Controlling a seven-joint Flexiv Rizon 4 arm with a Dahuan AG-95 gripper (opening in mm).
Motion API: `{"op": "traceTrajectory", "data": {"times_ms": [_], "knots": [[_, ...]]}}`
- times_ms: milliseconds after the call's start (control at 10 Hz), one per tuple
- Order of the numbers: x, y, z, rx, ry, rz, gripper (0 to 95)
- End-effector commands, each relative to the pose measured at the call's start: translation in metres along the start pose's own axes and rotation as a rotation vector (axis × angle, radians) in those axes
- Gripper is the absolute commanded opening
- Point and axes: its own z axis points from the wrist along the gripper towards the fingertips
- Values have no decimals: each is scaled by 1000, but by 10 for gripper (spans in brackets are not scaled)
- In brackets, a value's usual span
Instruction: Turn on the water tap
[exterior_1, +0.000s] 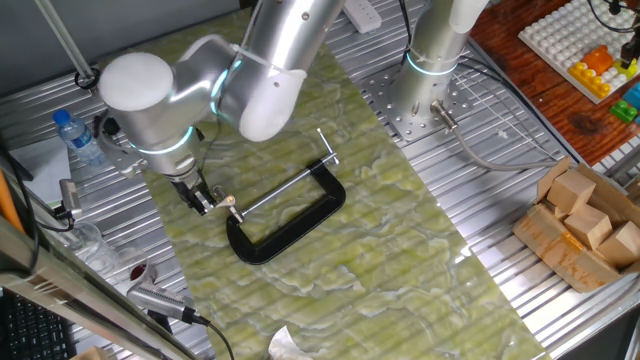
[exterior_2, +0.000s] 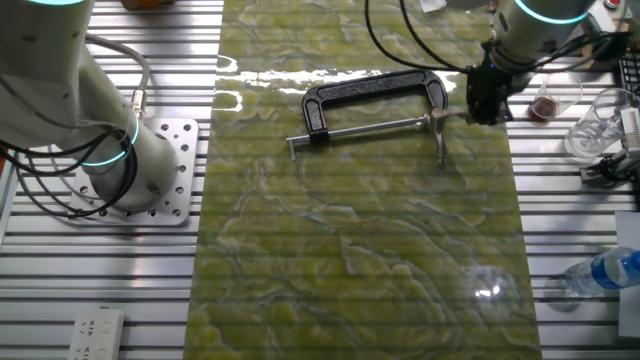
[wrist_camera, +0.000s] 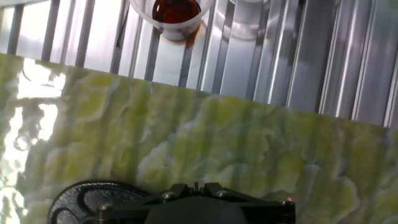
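The green mat (exterior_1: 400, 240) fills the middle of the table, and 1 of the 2 arms (exterior_1: 270, 60) reaches across its upper edge with the gripper (exterior_1: 203, 198) down low at the mat's border. The clamp (exterior_1: 290, 225) lies flat on the mat just beside the gripper, its black C-frame opening back toward the screw.

What matters is how the screw (exterior_1: 285, 188) runs. Its long axis lies along the mat, heading away from the gripper, with 1 end pointing almost straight at the fingertips. In the other fixed view the tap sits crosswise at the end next to the gripper (exterior_2: 484, 100), close by but, as far as I can judge, not yet held. The far tip of the screw is well apart from the hand.

The fingers seem closed with nothing between them, though I cannot tell for certain; the hand view shows only the gripper body.

My guess is the coming move is a short sideways reach onto the tap, then a twist to turn it on.
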Motion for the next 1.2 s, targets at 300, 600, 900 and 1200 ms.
{"op": "traceTrajectory", "data": {"times_ms": [300,600,900,1200], "knots": [[-2,-23,-18,-18,71,-78,0],[6,-32,-27,-30,82,-82,0],[21,-39,-43,-30,53,-46,0],[49,-44,-67,-33,18,-37,0]]}}
